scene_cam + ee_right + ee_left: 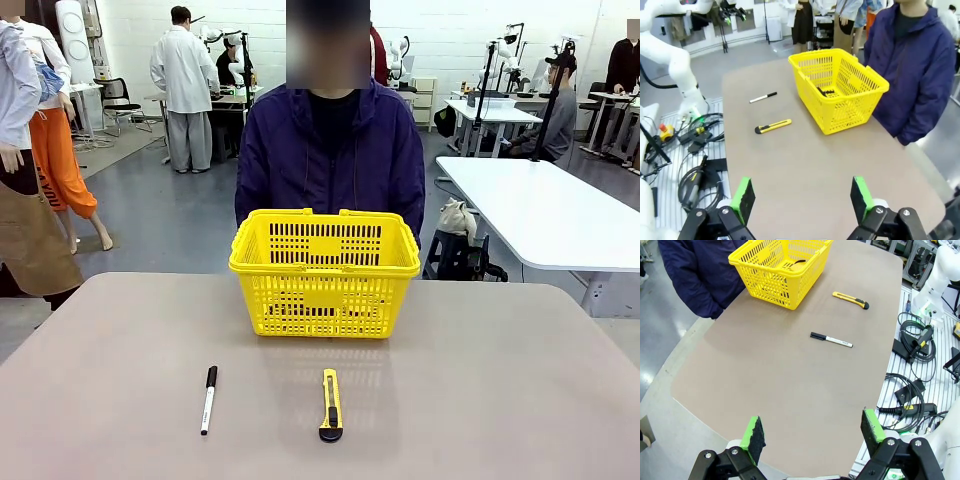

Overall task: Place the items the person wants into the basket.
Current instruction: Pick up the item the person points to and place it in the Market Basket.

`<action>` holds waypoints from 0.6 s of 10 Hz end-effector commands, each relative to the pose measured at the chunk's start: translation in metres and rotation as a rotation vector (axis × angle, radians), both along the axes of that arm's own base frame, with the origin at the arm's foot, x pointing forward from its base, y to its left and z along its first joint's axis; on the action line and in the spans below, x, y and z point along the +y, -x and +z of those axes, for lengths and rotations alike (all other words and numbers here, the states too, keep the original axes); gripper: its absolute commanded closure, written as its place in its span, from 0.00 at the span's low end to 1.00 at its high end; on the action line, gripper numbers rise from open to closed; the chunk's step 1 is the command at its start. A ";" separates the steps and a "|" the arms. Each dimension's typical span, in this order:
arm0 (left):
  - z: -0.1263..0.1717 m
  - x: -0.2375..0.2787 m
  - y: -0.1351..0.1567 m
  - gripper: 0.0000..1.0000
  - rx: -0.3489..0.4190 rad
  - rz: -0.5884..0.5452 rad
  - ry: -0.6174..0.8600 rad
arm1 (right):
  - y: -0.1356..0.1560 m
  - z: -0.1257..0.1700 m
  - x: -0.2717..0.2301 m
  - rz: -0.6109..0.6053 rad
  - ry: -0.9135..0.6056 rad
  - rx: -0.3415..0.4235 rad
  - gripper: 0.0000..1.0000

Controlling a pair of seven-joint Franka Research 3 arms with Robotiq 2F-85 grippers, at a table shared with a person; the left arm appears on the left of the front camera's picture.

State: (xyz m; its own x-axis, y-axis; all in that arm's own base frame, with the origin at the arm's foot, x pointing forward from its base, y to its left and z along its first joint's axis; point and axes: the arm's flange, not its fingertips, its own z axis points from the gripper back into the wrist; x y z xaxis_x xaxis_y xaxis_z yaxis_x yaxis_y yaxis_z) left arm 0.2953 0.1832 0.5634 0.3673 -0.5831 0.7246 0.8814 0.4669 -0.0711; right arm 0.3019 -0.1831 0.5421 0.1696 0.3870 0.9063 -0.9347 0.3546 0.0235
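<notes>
1. The yellow basket [325, 275] stands at the tabletop's [480, 400] far edge, before the person [330, 150].
2. Left hand [812, 432] is spread wide, empty.
3. Right hand [802, 197] is likewise wide, empty.

Yellow slotted basket [325, 275], yellow-and-black knife [330, 403], white black-capped marker [208, 399]

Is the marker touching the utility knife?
Apart. The front view shows bare table between the marker and the utility knife.

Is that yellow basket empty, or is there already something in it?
Not empty. The right wrist view shows a dark item on the floor of the basket; what it is cannot be told.
</notes>
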 end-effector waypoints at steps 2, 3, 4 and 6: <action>0.000 0.002 0.000 0.00 -0.025 -0.017 0.014 | 0.003 -0.001 -0.005 -0.013 -0.022 -0.040 0.00; 0.000 0.002 0.000 0.00 -0.025 -0.017 0.014 | 0.002 -0.006 -0.007 -0.010 -0.011 -0.003 0.00; 0.000 0.002 0.000 0.00 -0.025 -0.017 0.014 | 0.002 -0.006 -0.007 -0.010 -0.011 -0.003 0.00; 0.000 0.002 0.000 0.00 -0.025 -0.017 0.014 | 0.002 -0.006 -0.007 -0.010 -0.011 -0.003 0.00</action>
